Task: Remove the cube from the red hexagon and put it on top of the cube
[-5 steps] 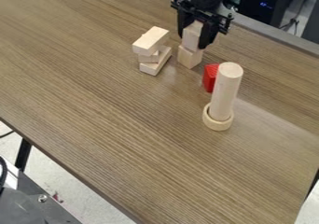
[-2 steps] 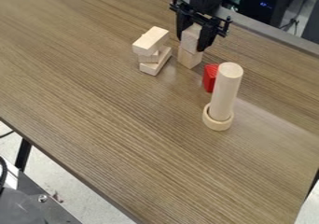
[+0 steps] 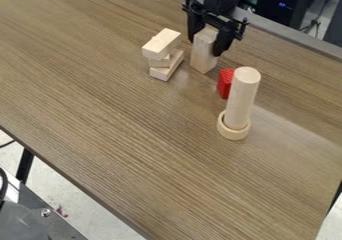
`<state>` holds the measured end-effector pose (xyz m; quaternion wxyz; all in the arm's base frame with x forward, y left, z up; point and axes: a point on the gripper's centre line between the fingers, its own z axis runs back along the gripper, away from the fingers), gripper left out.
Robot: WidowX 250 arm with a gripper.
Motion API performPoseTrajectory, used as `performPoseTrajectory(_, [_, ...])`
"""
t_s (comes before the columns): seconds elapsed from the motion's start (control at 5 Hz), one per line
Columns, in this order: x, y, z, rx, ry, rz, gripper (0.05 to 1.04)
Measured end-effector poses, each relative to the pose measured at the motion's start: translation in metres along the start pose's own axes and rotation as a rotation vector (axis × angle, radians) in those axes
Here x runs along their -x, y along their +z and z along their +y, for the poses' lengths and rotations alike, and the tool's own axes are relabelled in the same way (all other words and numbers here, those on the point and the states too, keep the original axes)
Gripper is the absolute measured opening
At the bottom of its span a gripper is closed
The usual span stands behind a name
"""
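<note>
Cube (image 3: 205, 39) stacked on a matching lower cube (image 3: 202, 62) — sides nearly flush, toward the far edge of the bench (image 3: 100, 109). Hand (image 3: 204, 47) down at the upper one; clamped on it or apart, impossible to tell. Near the stack, a red block (image 3: 225, 84), partly behind an upright wooden rod (image 3: 242, 96) in a ring (image 3: 233, 132). To the left — three pale slabs (image 3: 160, 45), piled askew.

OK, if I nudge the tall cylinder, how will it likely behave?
The cylinder may well tip under a high push, being tall and narrow. The ring around its foot might brace it slightly. Once down, its round side would probably let it roll.
</note>
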<state>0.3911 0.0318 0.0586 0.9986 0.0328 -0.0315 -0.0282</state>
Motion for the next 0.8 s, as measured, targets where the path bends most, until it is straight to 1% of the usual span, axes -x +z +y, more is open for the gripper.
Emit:
performPoseTrajectory(0.2, [0.000,-0.001,0.000,0.000,-0.005,0.002,1.001])
performPoseTrajectory(0.4, [0.001,0.001,-0.002,0.010,-0.006,0.001,0.999])
performPoseTrajectory(0.6, [0.000,0.016,-0.003,0.024,-0.004,-0.027,0.999])
performPoseTrajectory(0.8, [-0.002,0.039,0.001,0.030,0.001,-0.084,0.999])
